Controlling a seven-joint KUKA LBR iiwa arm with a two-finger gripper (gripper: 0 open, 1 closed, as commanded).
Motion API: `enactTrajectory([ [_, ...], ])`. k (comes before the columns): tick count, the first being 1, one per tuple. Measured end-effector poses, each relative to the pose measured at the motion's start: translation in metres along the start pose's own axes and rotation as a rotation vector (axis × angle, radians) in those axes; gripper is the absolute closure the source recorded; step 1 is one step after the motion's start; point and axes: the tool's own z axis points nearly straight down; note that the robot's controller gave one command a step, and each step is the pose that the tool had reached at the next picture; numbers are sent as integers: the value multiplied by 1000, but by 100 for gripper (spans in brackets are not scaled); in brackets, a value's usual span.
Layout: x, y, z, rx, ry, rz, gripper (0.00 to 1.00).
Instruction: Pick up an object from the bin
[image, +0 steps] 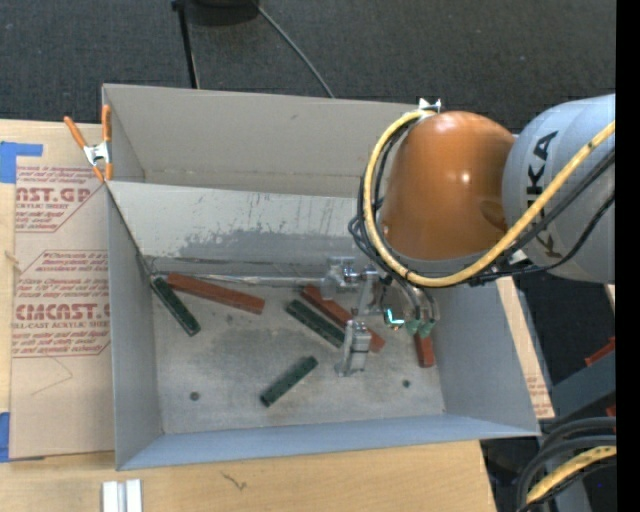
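Nearest the bin's (300, 442) front wall, a loose dark green bar (290, 381) lies flat and slantwise on the floor, apart from everything else. Just behind it and to the right, the gripper (350, 364) points straight down at the floor from under the arm's orange cover (445, 185), presumably so it can close on a thin, flat piece from above. Whether it is released or clenched I cannot tell. It stands at the right end of a second green bar (314, 322), which lies side by side with a red-brown bar (322, 300); this pair seems the likeliest target, touching or nearly touching the gripper's left side. A short red-brown piece (425, 351) lies near the right wall. Farther left, a long red-brown bar (215, 292) and a third green bar (175, 306) lie along the floor's far-left edge.
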Motion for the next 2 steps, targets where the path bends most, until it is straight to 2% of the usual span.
enactTrajectory([
  [1, -1, 0, -3, -1, -7, 1, 0],
  [2, 0, -6, 42, -2, -15, 27, 0],
])
